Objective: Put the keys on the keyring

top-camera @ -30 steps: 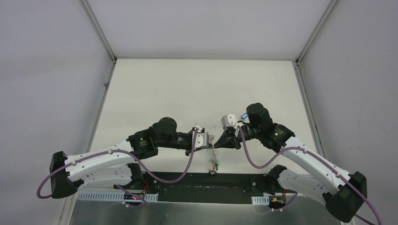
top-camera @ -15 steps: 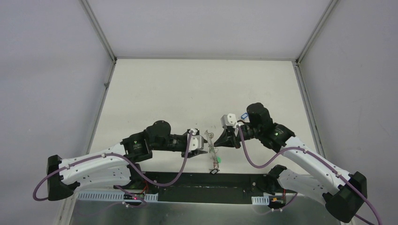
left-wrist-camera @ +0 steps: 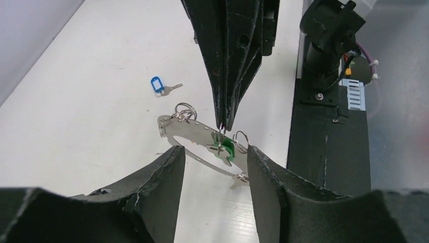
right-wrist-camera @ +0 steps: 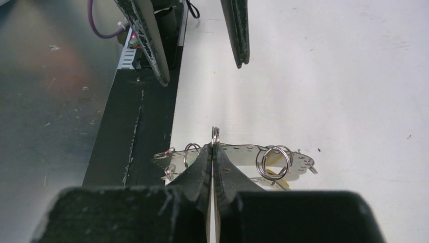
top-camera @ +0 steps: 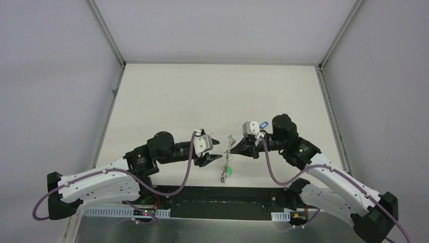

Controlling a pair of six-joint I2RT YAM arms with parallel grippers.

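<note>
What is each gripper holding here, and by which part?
The right gripper is shut on the keyring, pinching it mid-band where a small split ring pokes above the fingertips. The left gripper is open and holds nothing.

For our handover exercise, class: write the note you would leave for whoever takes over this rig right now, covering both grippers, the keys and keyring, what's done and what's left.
Left gripper: open, empty, beside the keyring.
Right gripper: shut on the keyring's upper edge, holding it above the table.
Done: green-tagged key hangs on the keyring.
To do: blue-tagged key lies loose on the table; thread it on.
</note>
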